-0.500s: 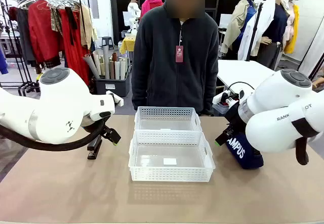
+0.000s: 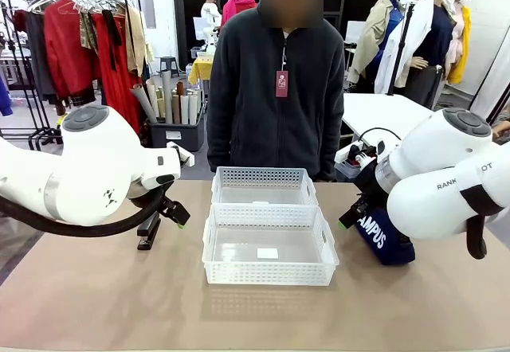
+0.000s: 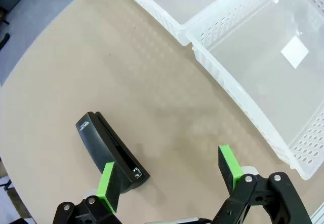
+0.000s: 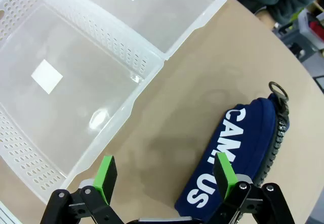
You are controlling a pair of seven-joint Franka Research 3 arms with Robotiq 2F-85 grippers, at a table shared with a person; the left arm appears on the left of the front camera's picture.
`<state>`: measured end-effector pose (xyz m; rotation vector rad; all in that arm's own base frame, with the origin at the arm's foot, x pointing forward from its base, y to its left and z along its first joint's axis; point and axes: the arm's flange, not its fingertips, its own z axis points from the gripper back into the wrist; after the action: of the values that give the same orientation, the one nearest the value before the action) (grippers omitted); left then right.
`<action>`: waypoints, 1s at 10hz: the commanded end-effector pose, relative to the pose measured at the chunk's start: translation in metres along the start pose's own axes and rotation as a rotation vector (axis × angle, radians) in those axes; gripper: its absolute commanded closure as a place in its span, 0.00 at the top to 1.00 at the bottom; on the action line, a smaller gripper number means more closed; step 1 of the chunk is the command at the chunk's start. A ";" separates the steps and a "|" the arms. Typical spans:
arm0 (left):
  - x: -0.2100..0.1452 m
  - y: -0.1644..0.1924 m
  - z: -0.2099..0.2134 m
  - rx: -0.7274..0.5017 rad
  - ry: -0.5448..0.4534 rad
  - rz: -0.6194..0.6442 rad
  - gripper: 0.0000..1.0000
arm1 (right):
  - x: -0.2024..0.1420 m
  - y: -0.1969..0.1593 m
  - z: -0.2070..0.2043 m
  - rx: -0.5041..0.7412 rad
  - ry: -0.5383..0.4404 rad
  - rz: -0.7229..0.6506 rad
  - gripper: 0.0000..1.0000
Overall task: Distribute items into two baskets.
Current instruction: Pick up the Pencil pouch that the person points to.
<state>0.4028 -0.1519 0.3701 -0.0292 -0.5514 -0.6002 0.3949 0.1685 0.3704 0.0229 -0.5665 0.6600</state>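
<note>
Table (image 2: 103,296): bears two baskets in the middle and one item out to each side.

Near basket (image 2: 269,274) and far basket (image 2: 263,178): stand rim to rim on a line toward the person (image 2: 275,89), both empty apart from a white label on each floor.

Left gripper (image 3: 168,169): hangs above the table left of the baskets, jaws spread wide, nothing held.

Right gripper (image 4: 164,174): hangs right of the baskets, equally wide and empty.

Pouch (image 4: 243,150): lies flat on the table right of the near basket, apart from it and nearer the right arm. Sits off-centre beneath the right gripper, under the finger on the side away from the baskets, not between the two. Runs lengthwise at a slant to the line joining the pads, ring end farthest from the gripper. Probably calls for a shift away from the baskets and a wrist turn before any closing across the narrow width.

Stapler (image 3: 109,150): lies flat left of the baskets, nearer the left arm. Shows the same offset: near end under the finger away from the baskets, body slanting away, bare table between the pads. Likely needs the same correction.
</note>
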 end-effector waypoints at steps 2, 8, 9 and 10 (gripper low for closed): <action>0.000 0.000 0.000 0.000 0.000 0.000 1.00 | 0.000 0.000 0.000 0.000 0.000 -0.001 1.00; 0.000 0.000 0.000 0.000 0.000 0.000 1.00 | 0.000 0.000 0.000 0.000 0.000 -0.001 1.00; 0.000 0.000 0.000 0.000 0.000 0.000 1.00 | 0.000 0.000 0.000 0.000 0.000 -0.001 1.00; 0.000 0.000 0.000 0.000 0.000 0.000 1.00 | 0.000 0.000 0.000 0.000 0.000 -0.001 1.00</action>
<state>0.4028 -0.1519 0.3701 -0.0292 -0.5514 -0.6002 0.3949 0.1685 0.3704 0.0229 -0.5665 0.6600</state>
